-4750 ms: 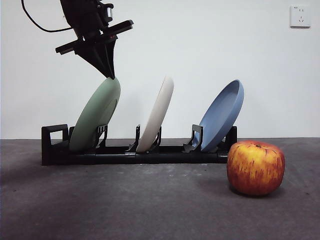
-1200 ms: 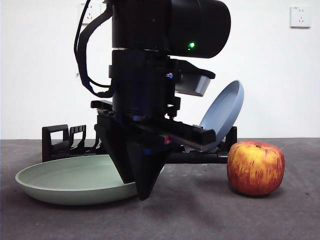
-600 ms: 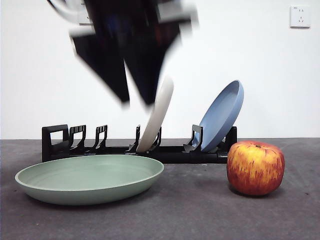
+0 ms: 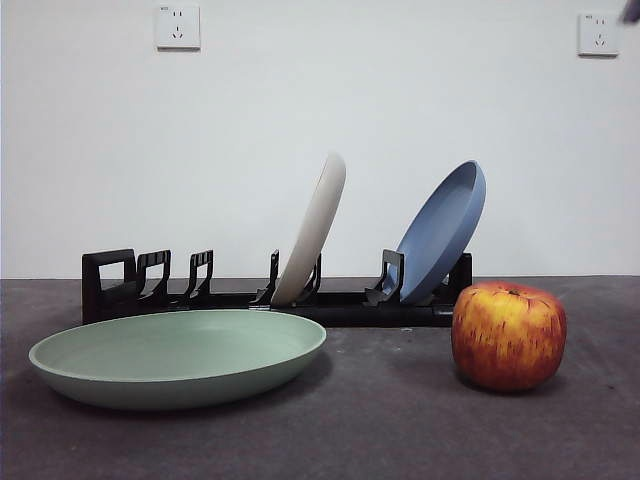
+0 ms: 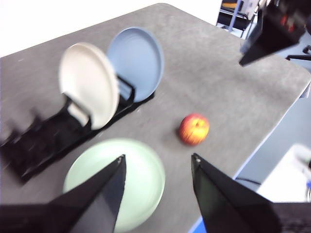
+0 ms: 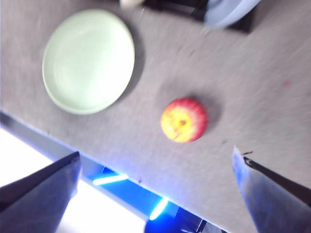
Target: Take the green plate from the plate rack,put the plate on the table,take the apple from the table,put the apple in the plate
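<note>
The green plate (image 4: 178,355) lies flat on the table (image 4: 380,420), in front of the plate rack's (image 4: 140,285) vacant left slots. The apple (image 4: 508,335) stands to the plate's right, apart from it. High above the table, my left gripper (image 5: 158,156) hangs open and holds nothing, looking down on the green plate (image 5: 141,189), the apple (image 5: 194,129) and the rack (image 5: 48,141). My right gripper (image 6: 155,153) is also raised, open and wide, over the apple (image 6: 183,120), with the green plate (image 6: 88,60) off to one side.
A cream-white plate (image 4: 312,230) and a blue plate (image 4: 440,232) lean in the rack. The table's front edge (image 6: 73,150) runs close to the green plate and the apple. A black arm tip (image 4: 630,8) shows at the top right corner.
The green plate left the rack in a gripper and now lies on the table. The arm that stood over it a second ago has let go and risen out of the front view.
</note>
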`<control>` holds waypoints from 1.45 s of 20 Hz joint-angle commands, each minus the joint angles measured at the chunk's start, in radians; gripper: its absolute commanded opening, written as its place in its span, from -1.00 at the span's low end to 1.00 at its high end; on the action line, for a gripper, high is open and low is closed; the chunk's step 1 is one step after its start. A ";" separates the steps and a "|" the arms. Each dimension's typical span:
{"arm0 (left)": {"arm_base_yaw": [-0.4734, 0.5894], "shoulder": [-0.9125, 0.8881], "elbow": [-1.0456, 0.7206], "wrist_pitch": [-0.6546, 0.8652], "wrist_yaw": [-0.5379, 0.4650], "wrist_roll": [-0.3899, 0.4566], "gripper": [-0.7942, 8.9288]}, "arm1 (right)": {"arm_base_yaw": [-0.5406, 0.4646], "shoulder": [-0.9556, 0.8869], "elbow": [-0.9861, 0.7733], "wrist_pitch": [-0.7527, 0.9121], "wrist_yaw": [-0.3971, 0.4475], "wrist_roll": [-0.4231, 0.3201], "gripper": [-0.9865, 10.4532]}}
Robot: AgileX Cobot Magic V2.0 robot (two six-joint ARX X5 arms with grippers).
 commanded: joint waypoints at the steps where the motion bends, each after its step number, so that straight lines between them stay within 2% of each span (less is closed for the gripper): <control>1: 0.008 -0.057 -0.004 -0.121 -0.006 -0.007 -0.37 | 0.040 -0.056 -0.154 0.086 0.033 0.075 0.22; 5: 0.008 -0.119 -0.004 -0.275 -0.046 -0.025 -0.37 | 0.118 -0.113 -0.308 0.192 0.154 0.169 0.22; 9: 0.005 -0.183 -0.005 -0.276 -0.038 -0.027 -0.37 | 0.175 -0.117 -0.394 0.257 0.250 0.214 0.22; 16: -0.008 -0.316 -0.005 -0.277 -0.037 -0.082 -0.37 | 0.236 -0.081 -0.497 0.441 0.270 0.248 0.22; 22: -0.039 -0.399 -0.005 -0.278 -0.029 -0.139 -0.37 | 0.238 0.014 -0.498 0.515 0.311 0.253 0.22; 29: -0.046 -0.409 -0.005 -0.279 -0.022 -0.142 -0.37 | 0.238 0.171 -0.498 0.558 0.328 0.245 0.22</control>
